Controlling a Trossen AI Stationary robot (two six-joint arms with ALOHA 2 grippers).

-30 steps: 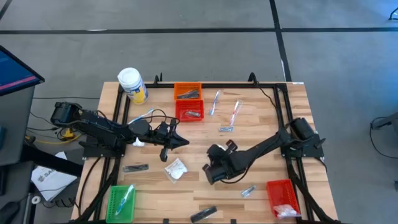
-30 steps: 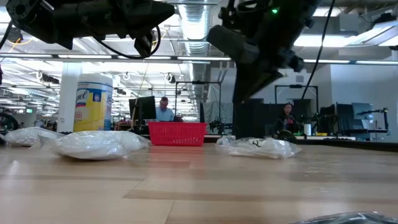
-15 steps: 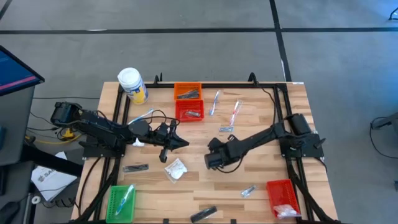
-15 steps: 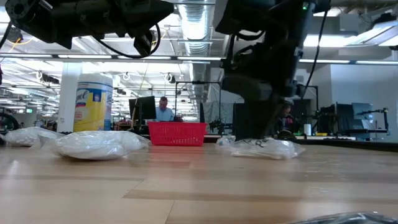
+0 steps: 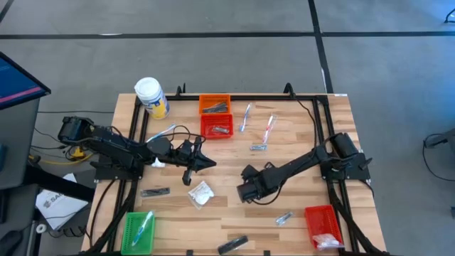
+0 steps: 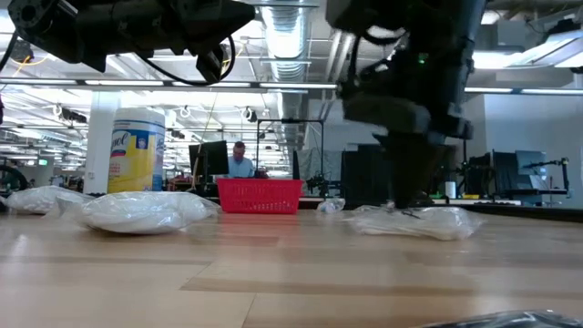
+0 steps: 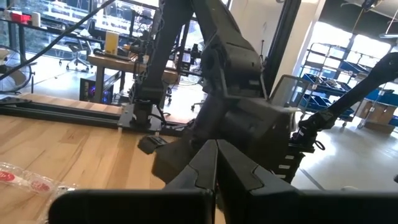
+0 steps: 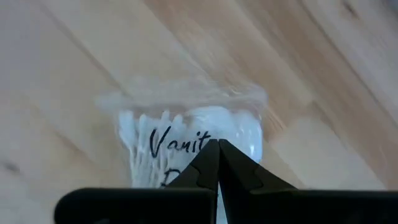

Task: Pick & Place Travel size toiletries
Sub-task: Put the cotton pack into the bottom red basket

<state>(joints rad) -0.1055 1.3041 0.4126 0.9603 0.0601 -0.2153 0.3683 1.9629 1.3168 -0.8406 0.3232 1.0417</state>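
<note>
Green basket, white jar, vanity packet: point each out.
green basket (image 5: pixel 129 236), high view, bare floor near its left wall
white jar (image 5: pixel 148 89), high view, middle of lid
vanity packet (image 8: pixel 186 134), right wrist view, its printed front

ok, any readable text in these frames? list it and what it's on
"Vanit", cut off by the right gripper: black script on the clear plastic packet of white cotton swabs.
Big white jar's yellow label: blue print, too blurred to read.
White sheet on the floor beside the table: dark logo, too small to read.
</note>
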